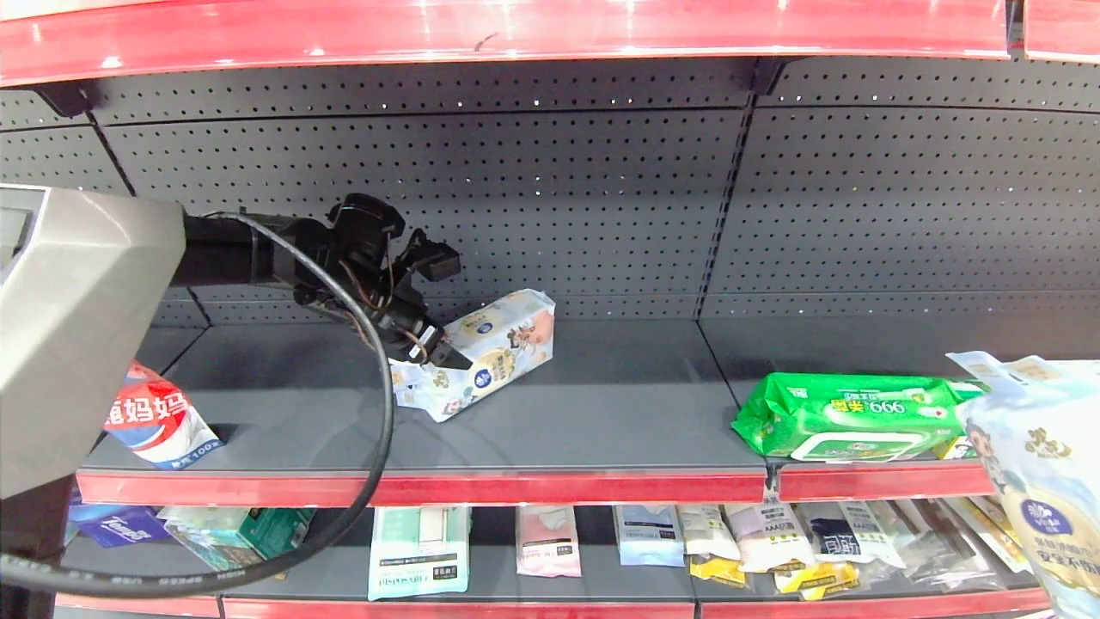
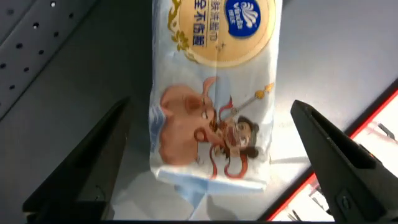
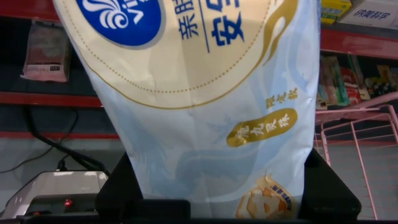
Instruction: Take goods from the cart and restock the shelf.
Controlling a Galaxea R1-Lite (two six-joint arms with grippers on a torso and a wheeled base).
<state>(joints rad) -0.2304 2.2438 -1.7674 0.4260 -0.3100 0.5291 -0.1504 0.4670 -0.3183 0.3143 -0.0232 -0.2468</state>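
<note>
A white wipes pack with cartoon print (image 1: 485,351) (image 2: 214,93) lies tilted on the grey shelf board (image 1: 601,413), near its back. My left gripper (image 1: 427,351) (image 2: 210,106) stands open at the pack's near end. Its two black fingers (image 2: 93,162) flank the pack with a gap on each side. A second, similar white pack (image 1: 1044,464) (image 3: 199,106) hangs upright at the right, in front of the shelf. My right gripper (image 3: 224,174) is shut on this pack's lower part, and the pack hides most of the fingers.
A green wipes pack (image 1: 846,414) lies at the shelf's right front. A red, white and blue pack (image 1: 159,417) sits at the left front edge. The red shelf lip (image 1: 421,487) runs below. Several goods fill the lower shelf (image 1: 550,537). A pink wire cart (image 3: 367,143) stands behind.
</note>
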